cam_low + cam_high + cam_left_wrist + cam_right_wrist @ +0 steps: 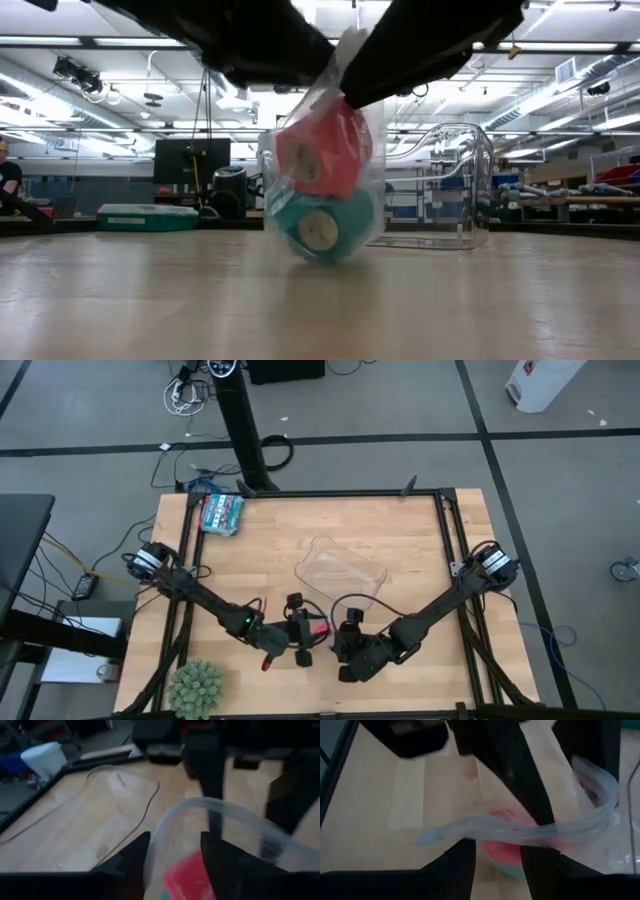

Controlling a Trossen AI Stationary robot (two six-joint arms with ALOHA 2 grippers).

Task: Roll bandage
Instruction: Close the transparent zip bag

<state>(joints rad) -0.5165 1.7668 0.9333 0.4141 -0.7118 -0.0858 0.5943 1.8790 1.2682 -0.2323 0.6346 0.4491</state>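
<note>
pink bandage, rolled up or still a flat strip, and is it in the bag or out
Rolled and in the bag. The bandage shows as a chunky roll inside the clear bag, stacked on the teal roll.

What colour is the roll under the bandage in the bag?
Teal roll, clearest in the low view.

In the high view the bandage [319, 630] is only a small red speck between the two grippers. In the low view the arms are cut off by the upper edge. The clear bag [352, 150] blurs the pink-red roll and the teal roll [322, 228] beneath it.
</note>
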